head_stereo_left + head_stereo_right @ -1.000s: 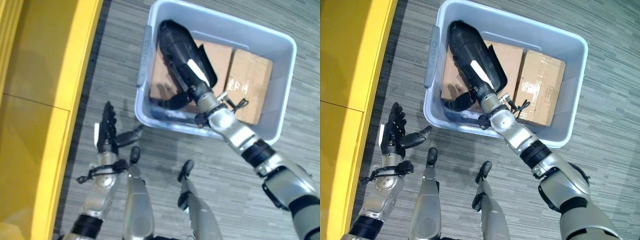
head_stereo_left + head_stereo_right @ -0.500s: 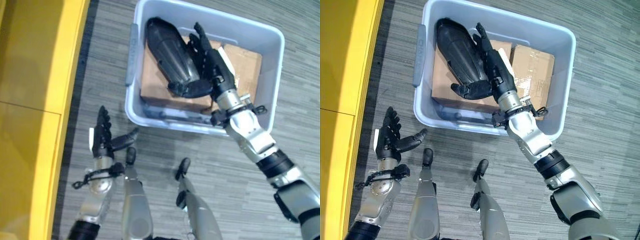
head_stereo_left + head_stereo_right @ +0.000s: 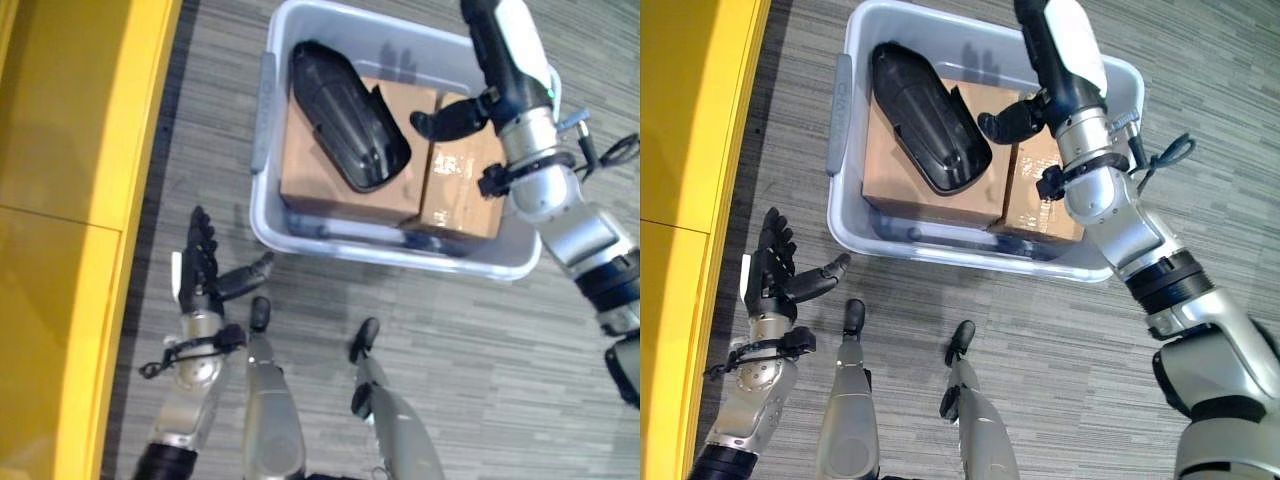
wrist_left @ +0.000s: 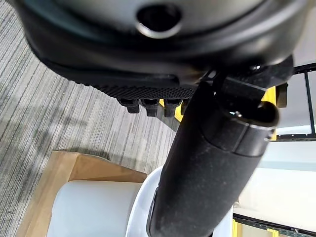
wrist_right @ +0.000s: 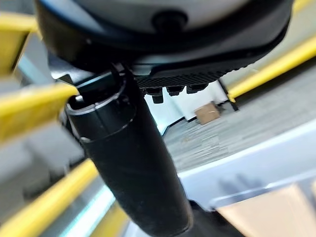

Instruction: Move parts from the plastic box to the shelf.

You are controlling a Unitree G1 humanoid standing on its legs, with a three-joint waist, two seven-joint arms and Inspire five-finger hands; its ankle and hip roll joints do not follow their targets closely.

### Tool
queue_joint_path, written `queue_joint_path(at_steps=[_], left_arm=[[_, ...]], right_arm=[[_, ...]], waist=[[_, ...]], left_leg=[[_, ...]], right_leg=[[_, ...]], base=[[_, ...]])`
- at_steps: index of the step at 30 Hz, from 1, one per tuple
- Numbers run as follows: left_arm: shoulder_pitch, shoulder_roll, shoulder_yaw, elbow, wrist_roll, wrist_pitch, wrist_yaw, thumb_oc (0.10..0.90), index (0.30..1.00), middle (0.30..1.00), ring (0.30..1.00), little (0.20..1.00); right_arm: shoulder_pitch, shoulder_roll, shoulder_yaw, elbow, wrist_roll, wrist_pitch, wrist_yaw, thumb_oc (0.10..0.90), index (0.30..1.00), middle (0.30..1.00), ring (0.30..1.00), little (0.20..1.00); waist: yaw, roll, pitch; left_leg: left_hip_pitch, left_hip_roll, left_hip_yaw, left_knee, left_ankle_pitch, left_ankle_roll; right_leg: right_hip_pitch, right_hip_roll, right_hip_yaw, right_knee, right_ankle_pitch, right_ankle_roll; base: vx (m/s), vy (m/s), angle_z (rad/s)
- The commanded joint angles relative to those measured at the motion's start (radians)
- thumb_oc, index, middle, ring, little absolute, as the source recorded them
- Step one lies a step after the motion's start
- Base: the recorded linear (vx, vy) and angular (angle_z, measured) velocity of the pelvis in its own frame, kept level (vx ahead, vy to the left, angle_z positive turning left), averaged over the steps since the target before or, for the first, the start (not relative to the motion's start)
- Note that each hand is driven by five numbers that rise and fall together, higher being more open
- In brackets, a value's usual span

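The grey plastic box (image 3: pixel 262 110) stands on the floor ahead. Inside it a black moulded part (image 3: pixel 345 115) lies on a cardboard box (image 3: pixel 320 185), with a second cardboard box (image 3: pixel 460 190) beside it. My right hand (image 3: pixel 505 50) is raised over the box's right side with its thumb (image 5: pixel 128 168) sticking out; it is open, holds nothing and is clear of the black part. My left hand (image 3: pixel 195 275) hangs open and empty over the floor, between the box and the yellow shelf (image 3: pixel 70 200).
The yellow shelf runs along the whole left side, its edge close to my left hand. Grey striped carpet (image 3: pixel 480 350) lies around the box. The box has a handle on its left wall (image 3: pixel 840 115).
My right hand has moved away from the black part and risen up and to the right, over the box's right side. The part still lies on the cardboard. The left hand is unchanged.
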Motion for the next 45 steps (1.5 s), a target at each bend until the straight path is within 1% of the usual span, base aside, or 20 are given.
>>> queue_joint_path(at_steps=[1, 4, 5, 9, 11, 12, 15, 16, 22, 27, 33, 36, 38, 39, 40, 42, 43, 45], left_arm=[[-0.003, 0.087, 0.007, -0.149, 0.078, -0.113, 0.009, 0.9, 1.0, 1.0, 1.0, 1.0], [-0.008, 0.087, 0.001, -0.147, 0.078, -0.116, 0.01, 0.9, 1.0, 1.0, 1.0, 1.0], [-0.006, 0.092, -0.005, -0.143, 0.074, -0.119, 0.007, 0.9, 1.0, 1.0, 1.0, 1.0], [-0.006, 0.096, -0.007, -0.141, 0.076, -0.12, 0.009, 0.9, 1.0, 1.0, 1.0, 1.0], [-0.007, 0.096, -0.005, -0.141, 0.077, -0.119, 0.009, 0.9, 1.0, 1.0, 1.0, 1.0], [-0.008, 0.103, -0.004, -0.139, 0.078, -0.123, 0.011, 0.9, 1.0, 1.0, 1.0, 1.0], [-0.012, 0.103, -0.005, -0.137, 0.079, -0.123, 0.012, 0.9, 1.0, 1.0, 1.0, 1.0], [-0.012, 0.109, -0.006, -0.14, 0.083, -0.123, 0.013, 0.9, 1.0, 1.0, 1.0, 1.0], [-0.012, 0.117, -0.009, -0.137, 0.083, -0.127, 0.012, 0.9, 1.0, 1.0, 1.0, 1.0], [-0.018, 0.124, -0.015, -0.133, 0.08, -0.134, 0.016, 0.9, 1.0, 1.0, 1.0, 1.0], [-0.03, 0.129, -0.021, -0.125, 0.069, -0.137, 0.018, 0.9, 1.0, 1.0, 1.0, 1.0], [-0.035, 0.132, -0.025, -0.125, 0.061, -0.142, 0.018, 0.9, 1.0, 1.0, 1.0, 1.0], [-0.034, 0.133, -0.026, -0.126, 0.059, -0.143, 0.017, 0.9, 1.0, 1.0, 1.0, 1.0], [-0.032, 0.135, -0.027, -0.126, 0.054, -0.146, 0.015, 0.9, 1.0, 1.0, 1.0, 1.0], [-0.032, 0.139, -0.029, -0.128, 0.053, -0.149, 0.013, 0.9, 1.0, 1.0, 1.0, 1.0], [-0.034, 0.138, -0.037, -0.129, 0.046, -0.151, 0.013, 0.9, 1.0, 1.0, 1.0, 1.0], [-0.039, 0.137, -0.04, -0.13, 0.044, -0.156, 0.013, 0.9, 1.0, 1.0, 1.0, 1.0], [-0.044, 0.134, -0.044, -0.126, 0.044, -0.158, 0.012, 0.9, 1.0, 1.0, 1.0, 1.0]], right_arm=[[-0.208, -0.082, 0.023, 0.021, -0.102, -0.022, -0.064, 0.9, 1.0, 1.0, 1.0, 1.0], [-0.245, -0.081, 0.06, 0.076, -0.127, -0.016, -0.071, 0.9, 1.0, 1.0, 1.0, 1.0], [-0.278, -0.087, 0.105, 0.126, -0.176, -0.001, -0.075, 0.9, 1.0, 1.0, 1.0, 1.0], [-0.349, -0.089, 0.188, 0.193, -0.251, 0.021, -0.081, 0.9, 1.0, 1.0, 1.0, 1.0], [-0.362, -0.087, 0.204, 0.203, -0.266, 0.025, -0.08, 0.9, 1.0, 1.0, 1.0, 1.0], [-0.385, -0.088, 0.24, 0.217, -0.303, 0.031, -0.079, 0.9, 1.0, 1.0, 1.0, 1.0], [-0.41, -0.083, 0.277, 0.225, -0.339, 0.038, -0.077, 0.9, 1.0, 1.0, 1.0, 1.0], [-0.433, -0.078, 0.311, 0.237, -0.377, 0.043, -0.075, 0.9, 1.0, 1.0, 1.0, 1.0], [-0.5, -0.052, 0.407, 0.289, -0.452, 0.058, -0.067, 0.9, 1.0, 1.0, 1.0, 1.0], [-0.545, -0.017, 0.48, 0.359, -0.474, 0.061, -0.054, 0.9, 1.0, 1.0, 1.0, 1.0], [-0.565, 0.028, 0.513, 0.401, -0.477, 0.062, -0.045, 0.9, 1.0, 1.0, 1.0, 1.0], [-0.566, 0.057, 0.538, 0.461, -0.482, 0.064, -0.035, 0.9, 1.0, 1.0, 1.0, 1.0], [-0.568, 0.062, 0.549, 0.484, -0.487, 0.064, -0.033, 0.9, 1.0, 1.0, 1.0, 1.0], [-0.579, 0.066, 0.589, 0.516, -0.52, 0.072, -0.026, 0.9, 1.0, 1.0, 1.0, 1.0], [-0.574, 0.07, 0.6, 0.537, -0.528, 0.07, -0.022, 0.9, 1.0, 1.0, 1.0, 1.0], [-0.546, 0.083, 0.587, 0.603, -0.516, 0.07, -0.016, 0.9, 1.0, 1.0, 1.0, 1.0], [-0.532, 0.09, 0.601, 0.664, -0.527, 0.075, -0.01, 0.9, 1.0, 1.0, 1.0, 1.0], [-0.517, 0.092, 0.591, 0.696, -0.524, 0.079, -0.004, 0.9, 1.0, 1.0, 1.0, 1.0]], waist=[[0.043, -0.031, -0.013], [0.045, -0.027, -0.013], [0.053, -0.028, -0.013], [0.057, -0.024, -0.013], [0.056, -0.023, -0.013], [0.06, -0.025, -0.013], [0.061, -0.025, -0.013], [0.065, -0.025, -0.013], [0.071, -0.031, -0.013], [0.08, -0.038, -0.013], [0.089, -0.041, -0.013], [0.093, -0.04, -0.013], [0.094, -0.04, -0.013], [0.098, -0.04, -0.013], [0.099, -0.038, -0.013], [0.105, -0.03, -0.013], [0.109, -0.022, -0.013], [0.112, -0.016, -0.013]], left_leg=[[0.122, 0.026, 0.024, -0.055, -0.057, 0.008], [0.113, 0.026, 0.02, -0.055, -0.055, 0.008], [0.104, 0.028, 0.017, -0.054, -0.054, 0.008], [0.085, 0.032, 0.011, -0.054, -0.051, 0.01], [0.081, 0.032, 0.009, -0.054, -0.05, 0.01], [0.075, 0.032, 0.007, -0.056, -0.048, 0.011], [0.068, 0.032, 0.004, -0.055, -0.047, 0.011], [0.061, 0.033, 0.002, -0.056, -0.046, 0.011], [0.038, 0.037, -0.004, -0.055, -0.044, 0.009], [0.007, 0.042, -0.015, -0.054, -0.041, 0.008], [-0.022, 0.045, -0.025, -0.054, -0.039, 0.008], [-0.038, 0.049, -0.031, -0.055, -0.037, 0.008], [-0.043, 0.05, -0.032, -0.054, -0.037, 0.008], [-0.05, 0.052, -0.035, -0.054, -0.036, 0.007], [-0.054, 0.053, -0.037, -0.053, -0.037, 0.006], [-0.069, 0.054, -0.044, -0.051, -0.036, 0.006], [-0.084, 0.055, -0.048, -0.051, -0.034, 0.006], [-0.093, 0.054, -0.052, -0.052, -0.033, 0.006]], right_leg=[[0.101, -0.155, 0.013, 0.024, -0.026, 0.094], [0.096, -0.154, 0.01, 0.025, -0.026, 0.095], [0.091, -0.154, 0.008, 0.025, -0.025, 0.096], [0.081, -0.151, 0.005, 0.022, -0.024, 0.096], [0.078, -0.151, 0.004, 0.022, -0.023, 0.096], [0.076, -0.15, 0.002, 0.02, -0.023, 0.096], [0.072, -0.15, 0.0, 0.021, -0.023, 0.096], [0.069, -0.149, -0.001, 0.02, -0.022, 0.097], [0.055, -0.147, -0.009, 0.017, -0.021, 0.096], [0.036, -0.143, -0.018, 0.016, -0.019, 0.095], [0.02, -0.142, -0.023, 0.015, -0.016, 0.093], [0.009, -0.141, -0.027, 0.016, -0.015, 0.093], [0.006, -0.141, -0.029, 0.016, -0.015, 0.092], [0.004, -0.14, -0.032, 0.015, -0.014, 0.092], [0.0, -0.139, -0.034, 0.016, -0.014, 0.092], [-0.007, -0.139, -0.039, 0.015, -0.013, 0.091], [-0.016, -0.139, -0.042, 0.014, -0.012, 0.091], [-0.022, -0.139, -0.046, 0.011, -0.011, 0.09]], base=[[0.0, -0.005, 0.04], [0.0, 0.0, 0.0], [0.0, 0.0, 0.0], [0.0, 0.0, 0.06], [0.0, -0.002, 0.06], [0.01, -0.002, 0.04], [0.0, 0.0, 0.0], [0.0, 0.0, 0.0], [0.0, -0.002, 0.03], [0.0, 0.0, 0.0], [0.01, 0.0, 0.06], [0.0, 0.0, 0.0], [0.0, 0.0, 0.0], [0.01, -0.007, 0.04], [0.02, -0.007, 0.05], [0.02, -0.004, 0.06], [0.02, -0.005, 0.07], [0.02, -0.002, 0.08]])
